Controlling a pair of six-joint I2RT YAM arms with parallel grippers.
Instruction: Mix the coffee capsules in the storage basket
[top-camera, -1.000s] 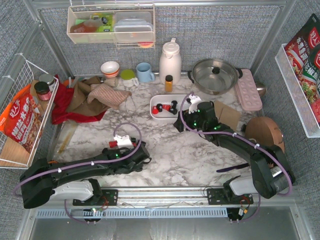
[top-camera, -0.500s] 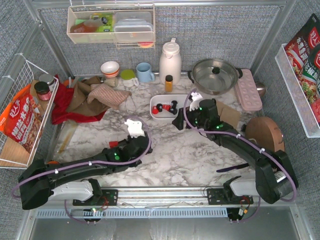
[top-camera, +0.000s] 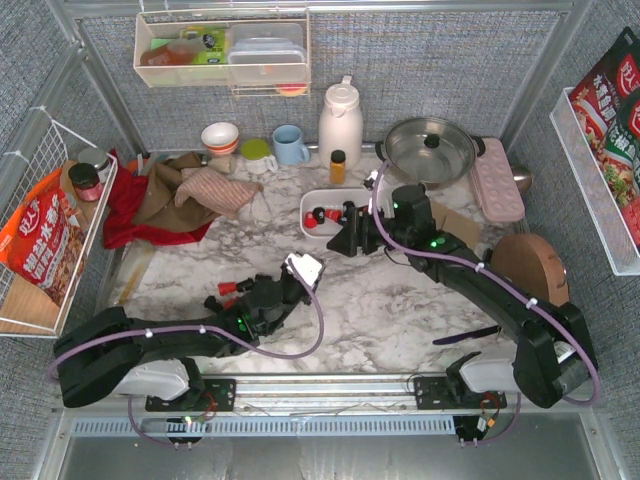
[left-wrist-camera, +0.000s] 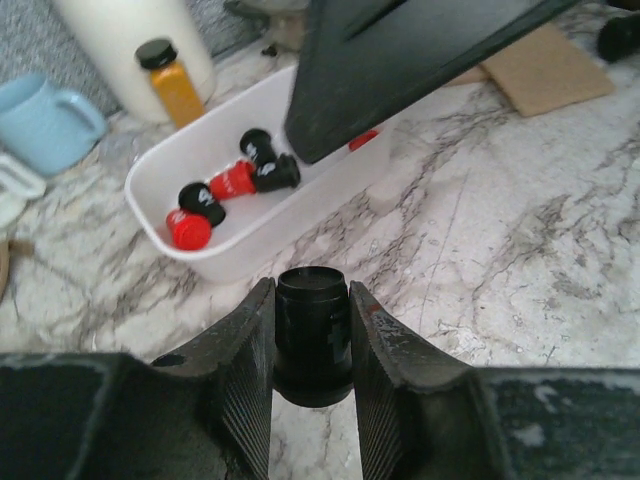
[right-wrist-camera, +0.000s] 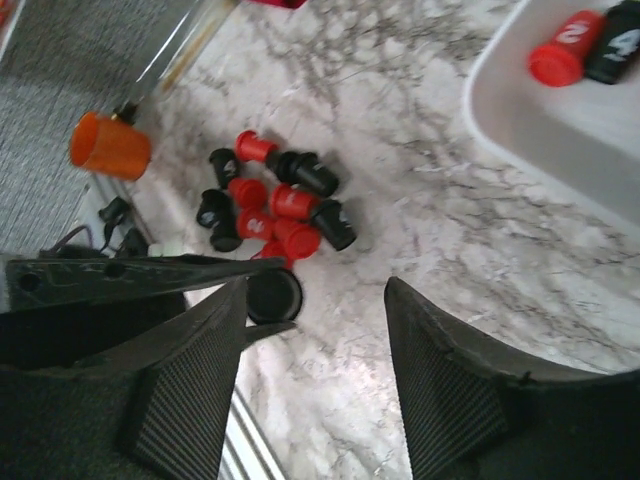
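My left gripper (top-camera: 308, 266) is shut on a black coffee capsule (left-wrist-camera: 312, 335) and holds it above the marble, short of the white storage basket (left-wrist-camera: 240, 240). The basket (top-camera: 312, 232) holds three black capsules (left-wrist-camera: 203, 200) and at least three red ones (left-wrist-camera: 188, 229). A pile of red and black capsules (right-wrist-camera: 270, 205) lies on the table at front left (top-camera: 228, 290). My right gripper (top-camera: 345, 233) is open and empty (right-wrist-camera: 315, 290), hovering at the basket's near right edge. One of its fingers (left-wrist-camera: 400, 60) hides part of the basket in the left wrist view.
A white thermos (top-camera: 340, 120), an orange-filled bottle (top-camera: 338, 166), a blue mug (top-camera: 290, 145) and a steel pot (top-camera: 430, 150) stand behind the basket. Cloths (top-camera: 165, 195) lie at back left. A brown card (top-camera: 455, 230) and pink tray (top-camera: 497, 180) lie right.
My left gripper has lifted from the capsule pile and moved right toward the basket with the black capsule. My right gripper has shifted a little toward the basket's near edge.
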